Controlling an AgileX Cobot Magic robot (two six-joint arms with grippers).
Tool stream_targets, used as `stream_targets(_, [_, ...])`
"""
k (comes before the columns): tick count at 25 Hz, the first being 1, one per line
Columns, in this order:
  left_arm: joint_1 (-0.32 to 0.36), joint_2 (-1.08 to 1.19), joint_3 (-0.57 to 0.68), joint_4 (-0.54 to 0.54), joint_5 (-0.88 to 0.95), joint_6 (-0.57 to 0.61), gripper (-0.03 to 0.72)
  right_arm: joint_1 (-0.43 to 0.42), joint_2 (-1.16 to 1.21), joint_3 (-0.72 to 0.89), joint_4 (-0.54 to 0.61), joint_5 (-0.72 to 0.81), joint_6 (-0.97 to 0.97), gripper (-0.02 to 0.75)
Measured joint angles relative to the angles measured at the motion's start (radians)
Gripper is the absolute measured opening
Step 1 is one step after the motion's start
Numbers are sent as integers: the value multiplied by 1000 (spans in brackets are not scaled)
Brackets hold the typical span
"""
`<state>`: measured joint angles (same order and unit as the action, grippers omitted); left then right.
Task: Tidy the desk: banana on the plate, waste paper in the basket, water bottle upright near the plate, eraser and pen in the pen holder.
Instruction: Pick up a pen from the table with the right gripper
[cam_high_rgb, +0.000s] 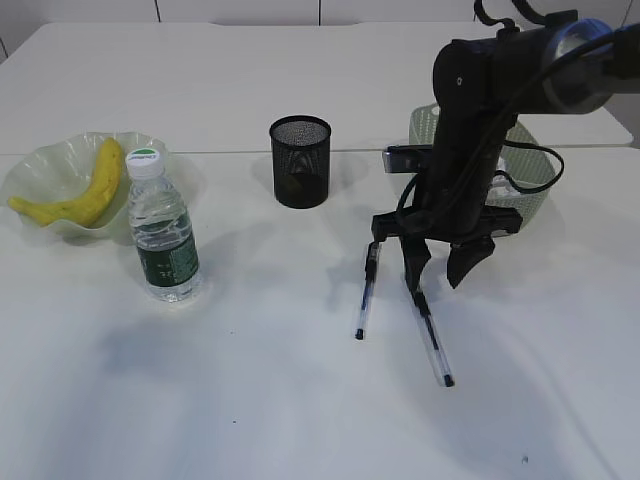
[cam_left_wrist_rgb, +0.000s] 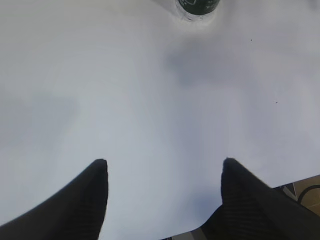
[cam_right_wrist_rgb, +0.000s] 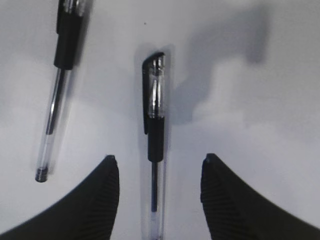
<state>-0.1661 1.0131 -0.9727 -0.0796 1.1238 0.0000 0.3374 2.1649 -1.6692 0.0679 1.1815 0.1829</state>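
A yellow banana (cam_high_rgb: 85, 190) lies on the pale green plate (cam_high_rgb: 30, 165) at the left. A water bottle (cam_high_rgb: 160, 230) stands upright beside the plate; its base shows in the left wrist view (cam_left_wrist_rgb: 197, 7). The black mesh pen holder (cam_high_rgb: 300, 160) stands at mid-table. Two clear pens lie on the table: one pen (cam_high_rgb: 366, 290) (cam_right_wrist_rgb: 60, 75) to the left, the other pen (cam_high_rgb: 432, 345) (cam_right_wrist_rgb: 155, 135) to the right. My right gripper (cam_high_rgb: 437, 282) (cam_right_wrist_rgb: 159, 160) is open, its jaws straddling the right pen. My left gripper (cam_left_wrist_rgb: 164, 162) is open and empty over bare table. I see no eraser; white waste paper shows in the light green basket.
A light green basket (cam_high_rgb: 535, 165) stands at the back right, behind my right arm. The table's seam runs behind the plate and pen holder. Bare white table lies in front of the bottle and the pens.
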Motion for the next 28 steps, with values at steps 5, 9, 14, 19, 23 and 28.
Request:
stream_targets(5, [0,0,0,0,0,0,496,0,20,-4,35,-21,-23,391])
stream_targets(9, [0,0,0,0,0,0,496,0,33,-6,35,-30,-26,391])
stream_targets(14, [0,0,0,0,0,0,496,0,38,-6,35,-58,-28,391])
stream_targets(19, [0,0,0,0,0,0,496,0,58,-6,35,-69,-28,367])
stream_targets(23, [0,0,0,0,0,0,496,0,70,-6,35,-77,-29,363])
stream_targets(28, [0,0,0,0,0,0,496,0,90,-6,35,-79,-29,362])
